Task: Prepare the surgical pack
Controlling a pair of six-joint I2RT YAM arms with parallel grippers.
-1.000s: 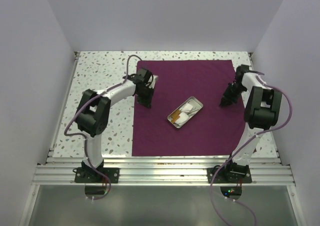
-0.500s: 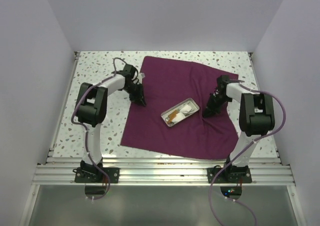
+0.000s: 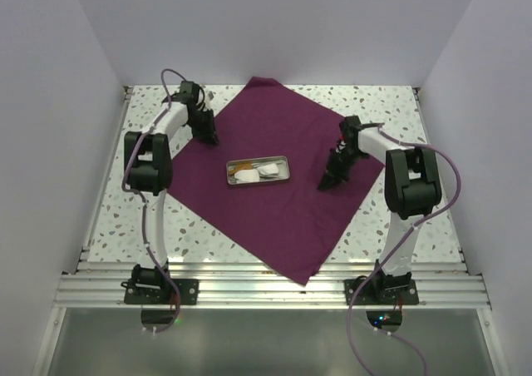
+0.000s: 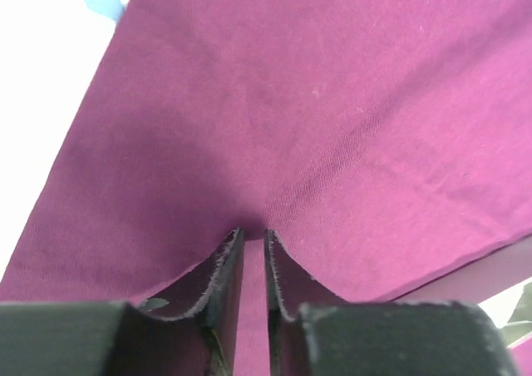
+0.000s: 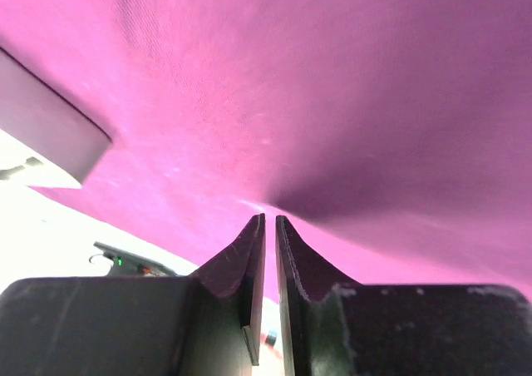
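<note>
Speckled table (image 3: 112, 214): bare strips run along its left and right edges and at its far corners, so there is open room on both sides of the cloth.
Left arm: reaches up the left side of the table, elbow raised, wrist turned inward near the far-left corner.
Left gripper (image 3: 208, 135): points down onto the cloth's far-left edge. Its fingers (image 4: 223, 264) are nearly pressed together with only a thin slit, and the cloth puckers into their tips, pinched.
Cloth (image 3: 283, 218): purple, lying cornerwise like a diamond. One corner is at the table's far edge, the opposite one at the near edge by the rail.
Tray (image 3: 286, 170): steel, on the middle of the cloth, long side across the table, well apart from both grippers.
Gauze (image 3: 268, 171): white, in both halves of the tray, with an orange-brown tab (image 3: 241, 174) in the left half.
Right arm: stands up the right side, elbow high, forearm angled inward and down.
Right gripper (image 3: 330, 179): on the cloth near its right corner, fingers almost together, pinching a raised fold of it.
</note>
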